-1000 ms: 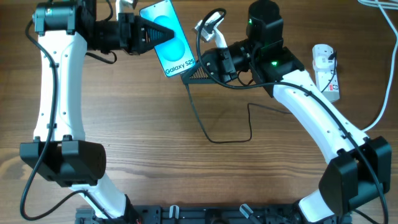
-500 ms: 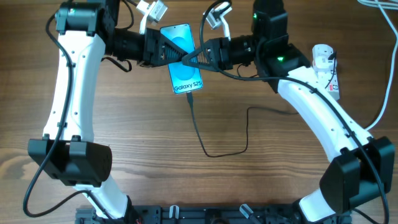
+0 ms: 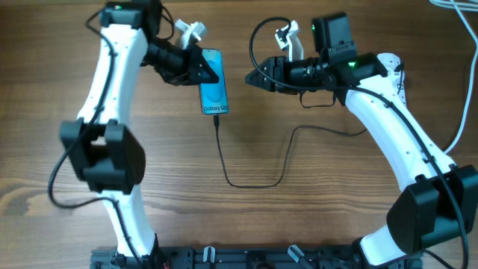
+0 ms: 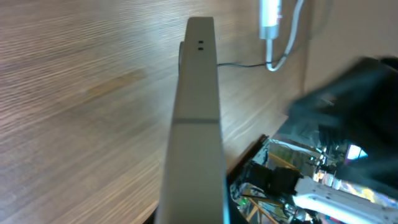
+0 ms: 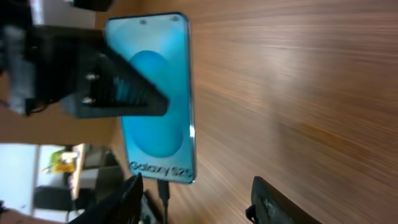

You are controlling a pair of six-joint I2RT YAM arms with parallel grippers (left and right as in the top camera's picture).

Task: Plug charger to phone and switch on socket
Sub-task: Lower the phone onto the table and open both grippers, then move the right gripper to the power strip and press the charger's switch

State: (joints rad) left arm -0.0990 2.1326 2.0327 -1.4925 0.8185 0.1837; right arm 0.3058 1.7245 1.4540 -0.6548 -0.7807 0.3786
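Note:
The phone (image 3: pixel 213 93) shows its turquoise screen in the overhead view, and my left gripper (image 3: pixel 203 69) is shut on its upper left side. The left wrist view shows the phone (image 4: pixel 196 124) edge-on as a grey strip. The charger (image 3: pixel 224 161) is a thin black cable, its plug tip (image 5: pixel 163 189) seated in the phone's (image 5: pixel 155 93) lower end. From there it loops over the table toward the right. My right gripper (image 3: pixel 252 78) stands open just right of the phone, holding nothing. The socket (image 3: pixel 394 61) is mostly hidden behind my right arm.
A thick white cord (image 3: pixel 464 112) runs along the table's right edge. The slack of the black cable (image 3: pixel 284 161) lies across the middle of the wooden table (image 3: pixel 172 194). Both arm bases stand at the near edge.
My right gripper has opened, let go of the plug tip and drawn back to the right. The plug now sits in the phone. My left gripper has lowered the phone.

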